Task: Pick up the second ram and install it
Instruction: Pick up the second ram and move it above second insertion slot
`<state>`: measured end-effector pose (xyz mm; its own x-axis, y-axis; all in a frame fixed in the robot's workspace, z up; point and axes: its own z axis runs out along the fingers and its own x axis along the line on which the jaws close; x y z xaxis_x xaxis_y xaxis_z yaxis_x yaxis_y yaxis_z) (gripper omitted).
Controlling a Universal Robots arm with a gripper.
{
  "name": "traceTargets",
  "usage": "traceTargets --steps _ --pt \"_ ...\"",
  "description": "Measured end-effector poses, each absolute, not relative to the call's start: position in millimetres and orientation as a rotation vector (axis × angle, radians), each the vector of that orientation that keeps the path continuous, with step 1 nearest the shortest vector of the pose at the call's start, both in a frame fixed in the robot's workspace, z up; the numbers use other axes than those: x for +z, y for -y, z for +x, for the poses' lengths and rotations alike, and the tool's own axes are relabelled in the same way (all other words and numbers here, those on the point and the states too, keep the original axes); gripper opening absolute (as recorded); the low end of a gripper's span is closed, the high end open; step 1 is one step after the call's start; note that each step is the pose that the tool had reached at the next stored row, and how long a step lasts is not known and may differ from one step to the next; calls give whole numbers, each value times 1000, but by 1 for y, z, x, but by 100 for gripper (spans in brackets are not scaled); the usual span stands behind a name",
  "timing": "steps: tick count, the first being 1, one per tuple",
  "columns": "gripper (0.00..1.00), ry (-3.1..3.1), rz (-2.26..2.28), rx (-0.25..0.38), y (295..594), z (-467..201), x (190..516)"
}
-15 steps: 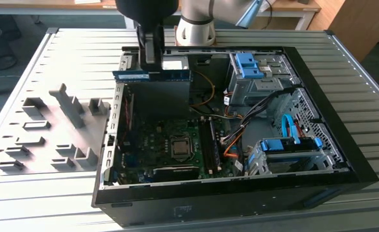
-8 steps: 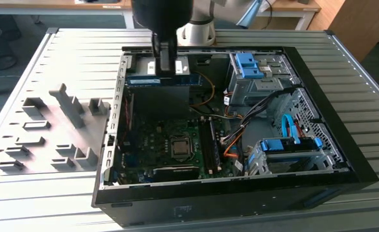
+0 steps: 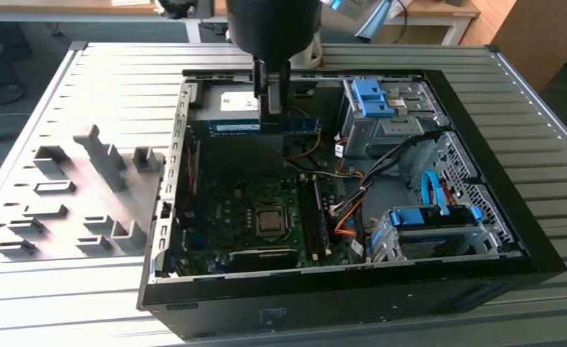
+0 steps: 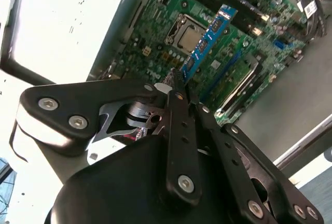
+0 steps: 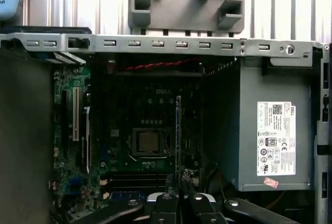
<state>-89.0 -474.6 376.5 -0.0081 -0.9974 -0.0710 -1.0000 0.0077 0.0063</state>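
Here the end effector [image 3: 271,114] grips the second ram [image 3: 233,128], which hangs directly beneath it above the computer case [image 3: 360,298].

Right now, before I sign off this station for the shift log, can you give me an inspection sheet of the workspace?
Surface: slatted metal table, carrying an open computer case.
Job's things: second ram, held above the motherboard, not in a slot.
Clutter: grey holder blocks on the table, at the exterior view's left.
Claw: claw shut on the second ram, gripping near its middle.
Cables: blue cable and orange wires loose inside the case.
Surroundings: desks behind the table.
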Motion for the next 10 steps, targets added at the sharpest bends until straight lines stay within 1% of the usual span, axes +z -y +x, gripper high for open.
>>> traceTargets --steps 10 --pt "14 -2198 -2180 86 475 -69 366"
